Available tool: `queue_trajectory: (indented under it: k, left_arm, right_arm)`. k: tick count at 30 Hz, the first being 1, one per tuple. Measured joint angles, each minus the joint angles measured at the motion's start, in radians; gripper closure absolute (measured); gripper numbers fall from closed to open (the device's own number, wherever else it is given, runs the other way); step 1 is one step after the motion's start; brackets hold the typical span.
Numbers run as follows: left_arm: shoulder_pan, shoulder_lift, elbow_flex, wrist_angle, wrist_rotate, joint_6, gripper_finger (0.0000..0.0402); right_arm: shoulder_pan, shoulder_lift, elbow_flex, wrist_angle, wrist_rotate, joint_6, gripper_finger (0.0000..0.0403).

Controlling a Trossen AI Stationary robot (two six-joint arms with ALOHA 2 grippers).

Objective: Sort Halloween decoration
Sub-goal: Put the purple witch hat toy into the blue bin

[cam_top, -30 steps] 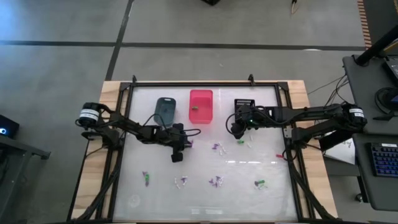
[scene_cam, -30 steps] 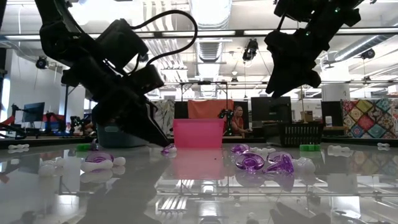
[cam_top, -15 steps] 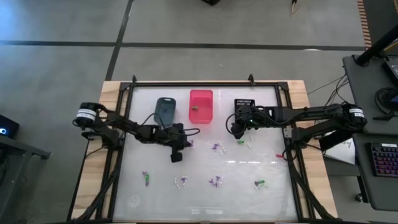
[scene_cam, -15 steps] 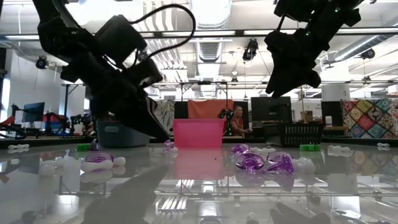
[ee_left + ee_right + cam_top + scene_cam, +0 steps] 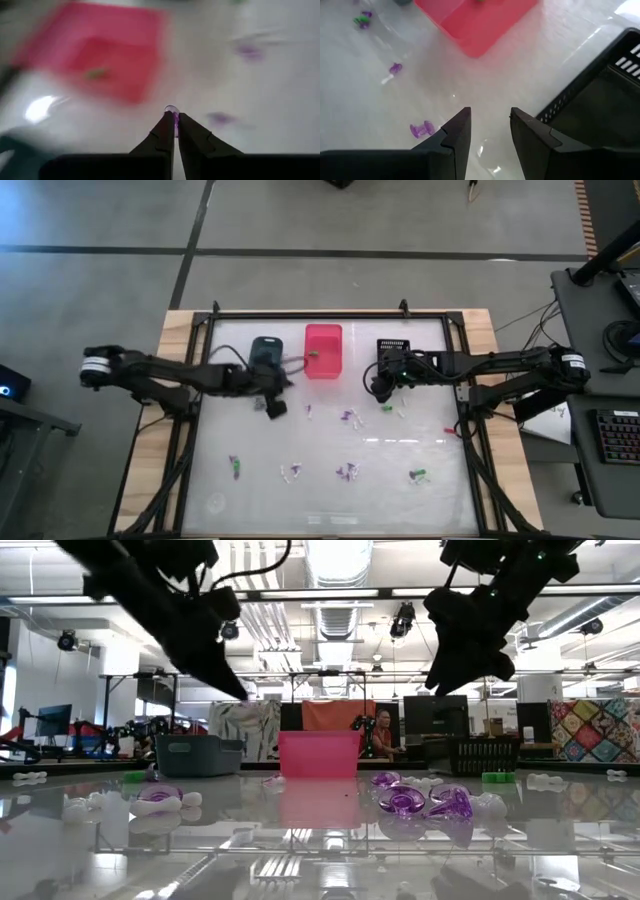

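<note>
Small purple, green and white Halloween trinkets lie scattered on the glass table [image 5: 440,450], among them a purple one [image 5: 347,417], a white one [image 5: 291,473] and a green one [image 5: 418,475]. My left gripper [image 5: 273,409] hangs above the table in front of the blue-grey bin [image 5: 266,352], shut on a tiny purple trinket [image 5: 171,109]. My right gripper [image 5: 381,390] hovers open in front of the black bin [image 5: 395,350] with nothing between its fingers [image 5: 456,131]. The pink bin [image 5: 323,350] stands between the two other bins with a small green piece inside. My left gripper pinches the small purple trinket [image 5: 172,111] between its two fingers, only at their free ends. The fingers slant downward from the table's left side. The trinket is lifted clear of the table and sticks out a little beyond the fingertips.
The three bins stand in a row along the far part of the table. A black frame [image 5: 300,316] borders the glass. More trinkets lie near the front edge, such as a purple-green one [image 5: 235,467] and a purple one [image 5: 348,472]. Bare glass lies in between.
My left gripper has risen from the table surface and drawn back toward the table's left and far edges, tipping less steeply downward. It carries the purple trinket up with it. My right gripper has kept still.
</note>
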Motion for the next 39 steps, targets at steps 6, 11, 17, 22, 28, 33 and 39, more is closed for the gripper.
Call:
queue_trajectory:
  k: [6,11,17,22,28,33,39]
  left_arm:
    - [0.182,-0.073,0.054,-0.263,-0.080,0.053,0.0402]
    - [0.379,-0.069,0.034,-0.274,0.167,0.096,0.0402]
    - [0.457,-0.016,0.029,-0.271,0.246,0.095,0.0399]
    - [0.457,0.022,0.029,-0.271,0.247,0.095,0.0384]
    - [0.457,0.035,0.029,-0.270,0.239,0.099,0.0361]
    - [0.456,0.022,0.029,-0.270,0.239,0.098,0.0343]
    - [0.435,-0.007,0.038,-0.251,0.240,0.056,0.0338]
  right_arm:
    - [0.000,0.000,0.000,0.025,0.000,-0.008,0.0275]
    - [0.000,0.000,0.000,0.023,-0.001,-0.008,0.0275]
    - [0.000,0.000,0.000,0.023,-0.001,-0.008,0.0275]
    - [0.000,0.000,0.000,0.023,-0.001,-0.007,0.0275]
    - [0.000,0.000,0.000,0.023,-0.002,-0.003,0.0275]
    - [0.000,0.000,0.000,0.023,-0.012,0.006,0.0275]
    - [0.010,0.000,0.000,0.031,-0.102,0.062,0.0275]
